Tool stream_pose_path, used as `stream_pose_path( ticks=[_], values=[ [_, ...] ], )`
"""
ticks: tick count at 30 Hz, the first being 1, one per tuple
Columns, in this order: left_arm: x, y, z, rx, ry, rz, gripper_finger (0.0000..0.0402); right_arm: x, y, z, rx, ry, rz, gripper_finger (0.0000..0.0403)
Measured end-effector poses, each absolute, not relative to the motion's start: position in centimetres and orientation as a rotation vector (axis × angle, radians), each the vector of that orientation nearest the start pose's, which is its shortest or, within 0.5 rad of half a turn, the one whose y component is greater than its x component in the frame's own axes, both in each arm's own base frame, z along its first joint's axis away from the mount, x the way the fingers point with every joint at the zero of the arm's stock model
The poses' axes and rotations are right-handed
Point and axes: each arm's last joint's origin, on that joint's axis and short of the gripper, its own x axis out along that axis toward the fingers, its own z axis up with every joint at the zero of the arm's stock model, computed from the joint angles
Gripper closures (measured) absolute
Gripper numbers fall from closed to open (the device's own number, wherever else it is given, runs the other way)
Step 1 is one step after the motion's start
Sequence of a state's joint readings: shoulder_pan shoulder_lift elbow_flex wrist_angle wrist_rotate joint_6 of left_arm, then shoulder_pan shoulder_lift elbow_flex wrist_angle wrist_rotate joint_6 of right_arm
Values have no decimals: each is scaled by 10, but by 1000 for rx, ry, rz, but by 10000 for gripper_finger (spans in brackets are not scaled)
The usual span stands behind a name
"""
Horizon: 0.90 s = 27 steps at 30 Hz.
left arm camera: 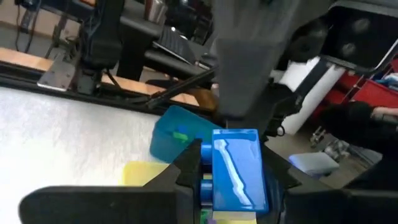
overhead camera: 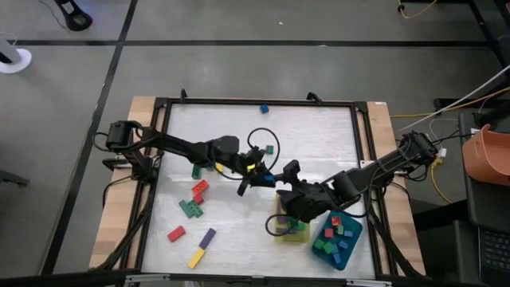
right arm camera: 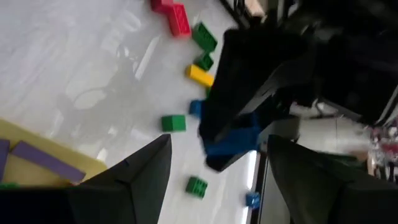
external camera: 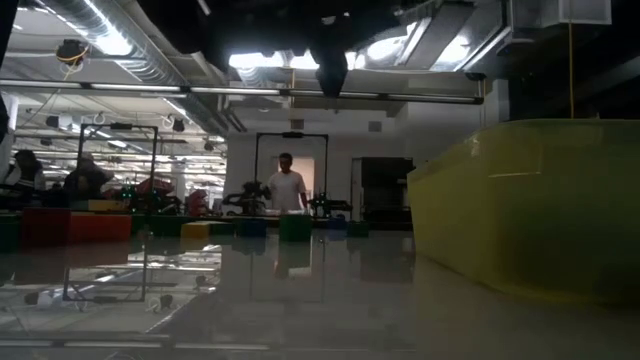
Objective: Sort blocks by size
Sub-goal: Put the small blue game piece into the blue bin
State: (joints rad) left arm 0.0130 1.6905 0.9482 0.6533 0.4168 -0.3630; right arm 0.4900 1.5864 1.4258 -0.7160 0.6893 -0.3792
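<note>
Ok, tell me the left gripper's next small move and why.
Probably hand its block over to the right gripper. The left gripper is shut on a long blue block, hanging above the table's middle, and a long purple block already lies in the yellow tray, while the teal tray holds small ones. The right gripper, open, waits nearby.

Yellow tray and teal tray are set side by side on the white table; an orange bin is seen beyond; a person stands far off.
</note>
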Motion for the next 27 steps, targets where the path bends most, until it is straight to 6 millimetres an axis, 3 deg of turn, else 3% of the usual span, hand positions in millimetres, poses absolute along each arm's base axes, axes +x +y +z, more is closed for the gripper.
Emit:
stream_pose_path(
  ticks=[14, 27],
  values=[
    [366, -24, 244, -348, 77, -446, 323, 311, 145, 326, -902, 660, 4, 143],
    [365, -36, 246, -305, 50, -478, 322, 317, 137, 327, -883, 645, 82, 230]
  ],
)
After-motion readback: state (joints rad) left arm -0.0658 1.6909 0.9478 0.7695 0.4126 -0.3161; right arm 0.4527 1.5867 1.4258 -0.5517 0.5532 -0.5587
